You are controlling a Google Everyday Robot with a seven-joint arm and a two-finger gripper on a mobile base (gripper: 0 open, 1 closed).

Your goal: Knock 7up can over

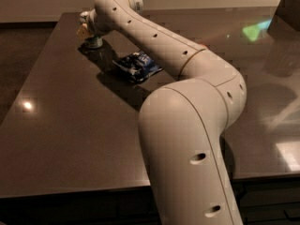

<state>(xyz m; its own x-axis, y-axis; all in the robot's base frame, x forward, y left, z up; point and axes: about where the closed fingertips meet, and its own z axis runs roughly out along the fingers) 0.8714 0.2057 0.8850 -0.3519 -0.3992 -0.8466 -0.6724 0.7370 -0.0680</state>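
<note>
The 7up can stands at the far left of the dark table; its lower part and silvery top show, and its middle is hidden behind the gripper. My gripper is at the end of the long white arm, right against the can's middle. The can looks upright.
A blue snack bag lies on the table just right of the can, under the forearm. A dark object stands at the far right corner. The table's left edge runs close to the can.
</note>
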